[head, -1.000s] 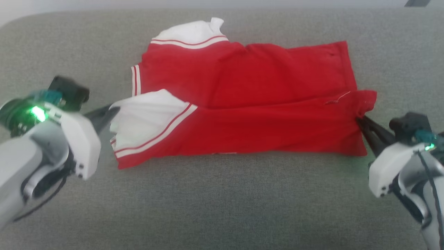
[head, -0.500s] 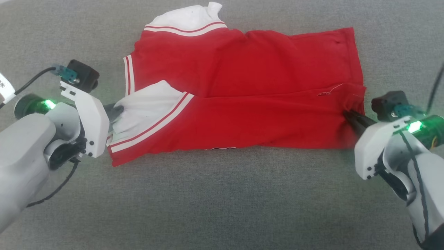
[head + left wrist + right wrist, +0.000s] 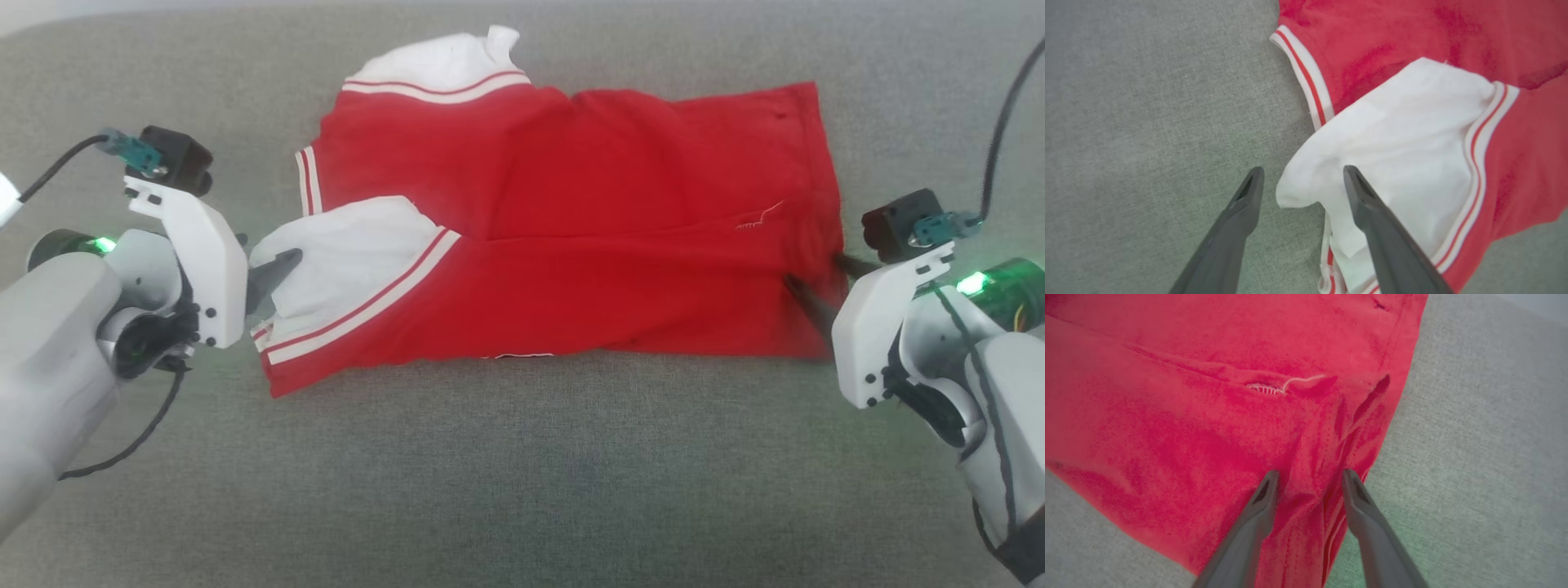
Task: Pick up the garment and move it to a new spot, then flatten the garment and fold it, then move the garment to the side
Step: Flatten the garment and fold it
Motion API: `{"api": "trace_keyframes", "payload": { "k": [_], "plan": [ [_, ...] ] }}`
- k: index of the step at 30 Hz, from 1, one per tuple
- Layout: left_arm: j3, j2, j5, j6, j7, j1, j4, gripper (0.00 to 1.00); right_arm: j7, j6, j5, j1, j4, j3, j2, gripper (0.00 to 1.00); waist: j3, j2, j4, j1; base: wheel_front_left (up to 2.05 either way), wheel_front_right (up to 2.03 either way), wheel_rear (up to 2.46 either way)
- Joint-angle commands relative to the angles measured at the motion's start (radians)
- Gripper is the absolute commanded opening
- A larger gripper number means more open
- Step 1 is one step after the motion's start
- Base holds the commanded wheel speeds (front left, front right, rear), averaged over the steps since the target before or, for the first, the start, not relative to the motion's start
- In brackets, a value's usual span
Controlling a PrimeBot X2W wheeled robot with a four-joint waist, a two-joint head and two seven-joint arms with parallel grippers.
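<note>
Nearest is bare grey fabric surface [image 3: 522, 474]. Both pale forearms are cut off by the lower corners of the head view, and a black cable [image 3: 122, 445] loops under the left one.

The left gripper [image 3: 277, 269] is at the left end of the garment [image 3: 571, 245], with its body hiding most of the fingers in the head view. In the left wrist view the left gripper [image 3: 1302, 170] is spread wide. The edge of the near white sleeve end [image 3: 1404, 155] lies between the fingers, loose and not pinched. Whether the right-hand finger [image 3: 1372, 212] touches the cloth can't be told.

The right gripper [image 3: 820, 273] is at the garment's right end. In the right wrist view the right gripper [image 3: 1309, 473] has its fingers parted over the bunched red hem. Nothing is clamped, and contact with the cloth is unclear.

The garment lies mid-surface, folded lengthwise, with the near half lapped over the far half along a crease. It shows plain red, and what's folded under is hidden. A thin white sliver [image 3: 522, 356] peeks out at the near edge, too small to identify. A loose white thread [image 3: 759, 219] sits near the right end of the crease. The striped trim [image 3: 304, 181] runs along the left edge.

Farthest, the second white sleeve end [image 3: 445, 64] sticks out at the far left, with its tip crumpled. Beyond that, a pale strip [image 3: 49, 10] shows past the surface's far left corner, blurred.
</note>
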Motion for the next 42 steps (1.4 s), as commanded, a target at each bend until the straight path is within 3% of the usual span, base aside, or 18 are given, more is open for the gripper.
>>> {"api": "trace_keyframes", "payload": {
  "k": [1, 7, 13, 27, 36, 42],
  "plan": [
    [-0.001, 0.009, 0.0, -0.002, -0.01, -0.013, 0.001, 1.0, -0.007, -0.002, 0.004, -0.007, -0.007, -0.003, -0.005, 1.0, -0.016, 0.0, 0.001, 0.0, 0.0, 0.0, 0.0],
    [-0.005, 0.033, -0.01, -0.001, -0.018, 0.022, -0.001, 1.0, -0.069, -0.002, -0.019, 0.032, -0.06, -0.033, -0.017, 1.0, -0.077, 0.0, 0.008, 0.0, 0.0, 0.0, 0.0],
    [-0.003, 0.066, -0.029, 0.038, -0.029, 0.076, -0.07, 1.0, -0.224, -0.002, -0.107, 0.09, -0.14, -0.135, 0.017, 1.0, -0.126, 0.0, 0.015, 0.0, 0.0, 0.0, 0.0],
    [-0.01, 0.17, -0.074, 0.185, -0.049, 0.245, -0.329, 1.0, -0.533, -0.002, -0.375, 0.254, -0.347, -0.405, 0.264, 1.0, -0.133, 0.0, -0.026, 0.0, 0.0, 0.0, 0.0],
    [0.004, 0.147, -0.111, 0.224, -0.056, 0.279, -0.251, 1.0, -0.54, -0.002, -0.414, 0.322, -0.403, -0.463, 0.349, 1.0, -0.089, 0.0, -0.069, 0.0, 0.0, 0.0, 0.0],
    [0.005, 0.091, -0.146, 0.211, -0.04, 0.289, -0.153, 1.0, -0.53, -0.002, -0.414, 0.345, -0.417, -0.475, 0.369, 1.0, -0.06, 0.0, -0.092, 0.0, 0.0, 0.0, 0.0]
  ]
}}
